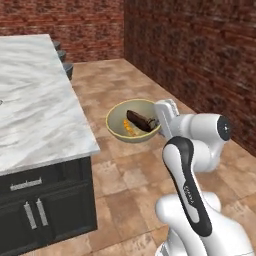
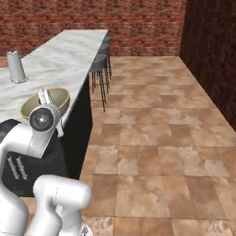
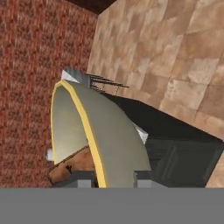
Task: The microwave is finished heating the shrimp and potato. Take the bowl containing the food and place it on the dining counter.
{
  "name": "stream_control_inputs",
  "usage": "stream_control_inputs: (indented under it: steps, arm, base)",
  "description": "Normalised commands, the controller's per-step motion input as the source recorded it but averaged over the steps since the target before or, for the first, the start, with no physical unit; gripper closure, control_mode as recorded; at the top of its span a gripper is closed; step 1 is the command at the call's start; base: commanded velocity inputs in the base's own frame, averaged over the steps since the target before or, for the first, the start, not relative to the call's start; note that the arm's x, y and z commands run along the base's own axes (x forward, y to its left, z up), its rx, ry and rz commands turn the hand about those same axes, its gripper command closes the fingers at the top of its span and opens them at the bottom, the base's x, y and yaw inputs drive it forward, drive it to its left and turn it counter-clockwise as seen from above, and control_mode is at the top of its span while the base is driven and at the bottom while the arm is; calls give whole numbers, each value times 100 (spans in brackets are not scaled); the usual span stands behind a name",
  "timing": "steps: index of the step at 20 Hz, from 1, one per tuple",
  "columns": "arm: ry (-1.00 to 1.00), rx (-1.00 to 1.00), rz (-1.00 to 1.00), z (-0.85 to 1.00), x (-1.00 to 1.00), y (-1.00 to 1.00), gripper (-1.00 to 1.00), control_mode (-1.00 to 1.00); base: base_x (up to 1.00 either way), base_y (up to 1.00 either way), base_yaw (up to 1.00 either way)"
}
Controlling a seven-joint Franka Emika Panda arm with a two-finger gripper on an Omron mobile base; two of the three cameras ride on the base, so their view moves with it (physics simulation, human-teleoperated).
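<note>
The white arm rises from its base, folds at a dark-banded elbow and reaches forward, with the wrist turned so the hand lies roughly level. In the left base view the gripper (image 1: pixel 159 121) sits at the end of the white hand. It is closed on the rim of the bowl (image 1: pixel 116 126), one finger inside the wall and one outside. The hand view confirms this: the two fingertips (image 3: pixel 81 178) stand either side of the pale rim, which passes straight between the jaws. In the right base view the round wrist joint faces the camera and hides the fingers.
</note>
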Motion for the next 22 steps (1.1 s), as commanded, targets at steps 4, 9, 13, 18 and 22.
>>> stream_control_inputs:
  steps: [4,9,13,18,22]
  arm:
    - [0,0,0,0,0,0,100,100]
    - [0,0,0,0,0,0,100,100]
    - [0,0,0,0,0,0,100,100]
    - [0,0,0,0,0,0,100,100]
    - [0,0,0,0,0,0,100,100]
  base:
    - [91,-100,35]
    - [100,-96,36]
    - [100,-89,33]
    - [100,-83,29]
    - [100,-54,19]
